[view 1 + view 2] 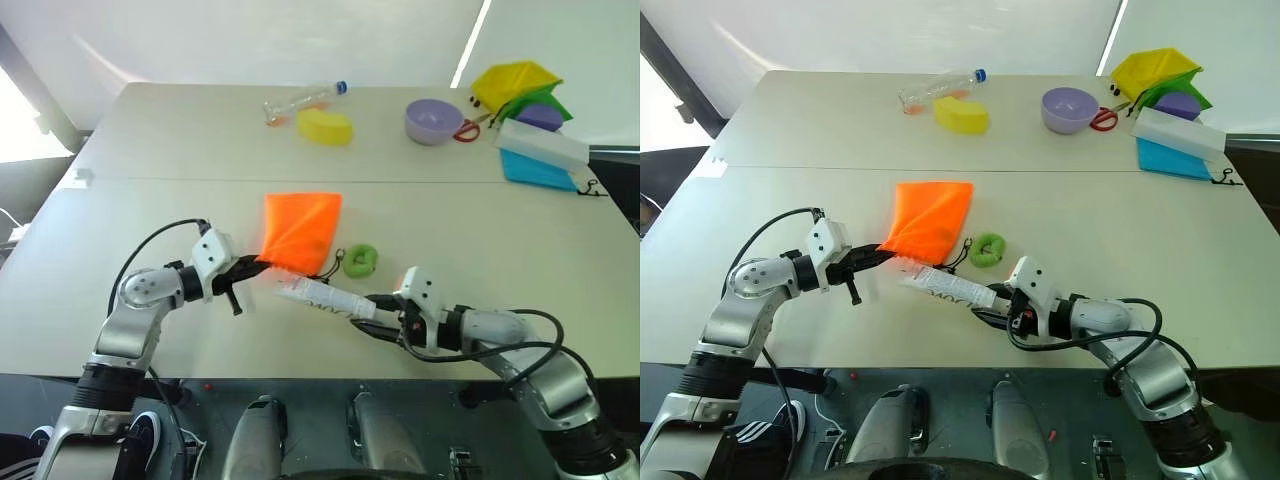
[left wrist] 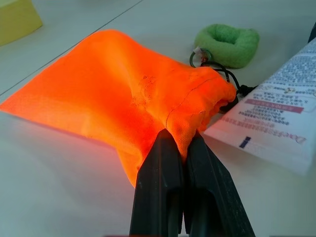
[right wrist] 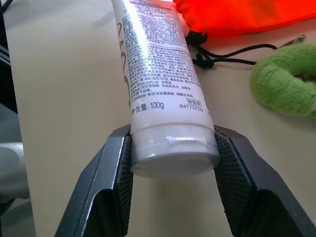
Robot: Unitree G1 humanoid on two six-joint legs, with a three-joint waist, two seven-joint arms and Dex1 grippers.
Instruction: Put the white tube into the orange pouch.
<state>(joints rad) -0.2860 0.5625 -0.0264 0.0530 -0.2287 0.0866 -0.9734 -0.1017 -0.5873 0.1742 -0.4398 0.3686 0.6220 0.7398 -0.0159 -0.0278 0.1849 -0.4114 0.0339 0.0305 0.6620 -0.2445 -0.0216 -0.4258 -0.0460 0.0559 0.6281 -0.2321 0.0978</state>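
Observation:
The orange pouch (image 1: pixel 300 230) lies on the table, its gathered mouth end towards me. My left gripper (image 1: pixel 258 264) is shut on the fabric at that end, which is pinched between its black fingers (image 2: pixel 163 187). The white tube (image 1: pixel 322 297) is held low over the table, with my right gripper (image 1: pixel 372 310) shut on its cap end (image 3: pixel 170 153). Its flat end points at the pouch mouth and stops just short of it. The black cord and green ring (image 1: pixel 360 260) trail beside the pouch.
At the far side stand a clear bottle (image 1: pixel 300 100), a yellow sponge (image 1: pixel 325 126), a purple bowl (image 1: pixel 434 120) and red scissors (image 1: pixel 467 130). A yellow bin (image 1: pixel 515 82) and a white box on a blue pouch (image 1: pixel 540 155) sit at the far right. The table's front edge is close below both grippers.

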